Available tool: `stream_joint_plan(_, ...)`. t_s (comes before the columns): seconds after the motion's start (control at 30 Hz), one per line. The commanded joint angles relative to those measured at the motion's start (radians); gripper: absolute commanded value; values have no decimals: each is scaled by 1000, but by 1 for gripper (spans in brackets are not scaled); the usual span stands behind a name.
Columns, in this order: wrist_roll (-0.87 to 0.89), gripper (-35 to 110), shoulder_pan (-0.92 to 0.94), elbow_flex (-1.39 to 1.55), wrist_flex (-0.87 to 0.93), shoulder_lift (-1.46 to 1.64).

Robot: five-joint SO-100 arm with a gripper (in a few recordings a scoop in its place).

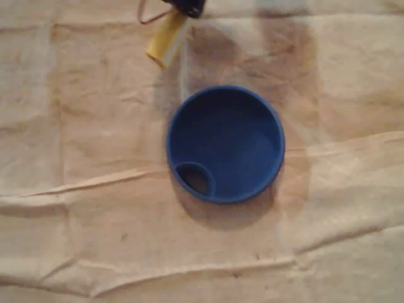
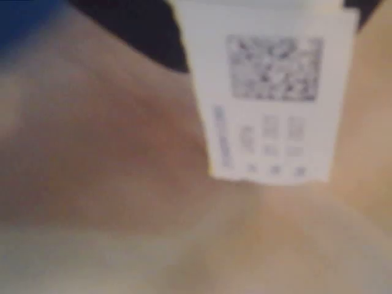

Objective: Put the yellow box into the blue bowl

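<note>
Carry step running: gripper (image 1: 184, 9) clamping yellow box (image 1: 166, 41) by one end. Box tilting, seemingly lifted, near cloth's top edge in overhead view, apart from blue bowl (image 1: 172, 136) sitting mid-cloth. Wrist view blurring, showing box's white label (image 2: 269, 92) close up. Next move, by my reckoning: swinging box over bowl's opening, lowering, letting go inside rim. Wrinkled tan cloth (image 1: 76, 126) covering tabletop, creases running across; warm dim light casting soft shadows beside bowl.

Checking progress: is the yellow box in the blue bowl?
No, the yellow box is outside the blue bowl, near the overhead view's top.
</note>
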Motion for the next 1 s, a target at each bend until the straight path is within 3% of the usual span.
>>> stream_joint_plan(0.0,34,0,-44,-61,87,149)
stream_joint_plan(0.27,138,0,-184,-64,298,333)
stream_joint_plan(0.53,347,0,-327,-130,275,345)
stream_joint_plan(0.97,588,0,-436,-693,293,-144)
